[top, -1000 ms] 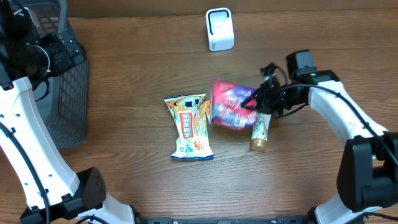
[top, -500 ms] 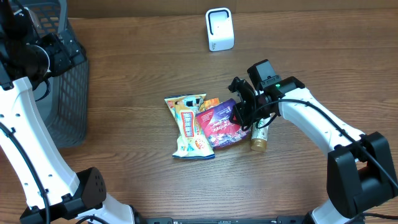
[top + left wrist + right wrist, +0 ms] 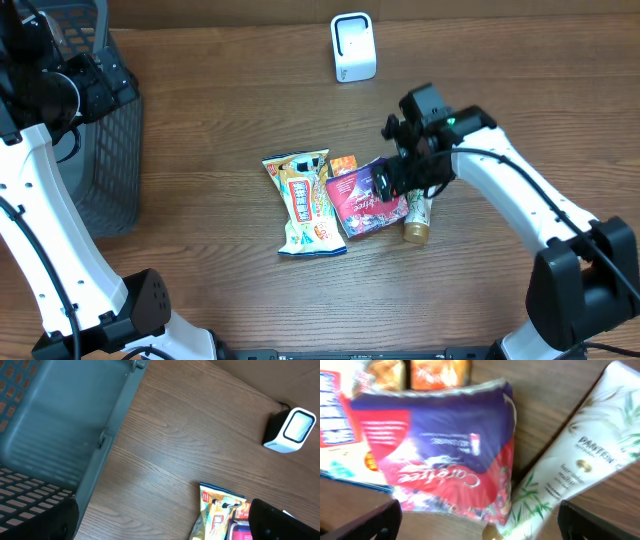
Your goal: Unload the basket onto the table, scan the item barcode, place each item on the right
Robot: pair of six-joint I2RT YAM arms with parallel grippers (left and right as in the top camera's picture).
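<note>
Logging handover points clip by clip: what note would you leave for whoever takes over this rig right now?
Left gripper: jaws open, empty, up near the basket.
Right gripper: jaws open, empty, just over the red and purple pouch.
Things: the pouch lies on the table, overlapping the yellow snack bag, with the white tube beside it on the right arm's side. The scanner stands at the far edge with nothing in front of it.
Done: the frames do not show whether anything is scanned.
Left: pick up an item and show its barcode to the scanner.
</note>
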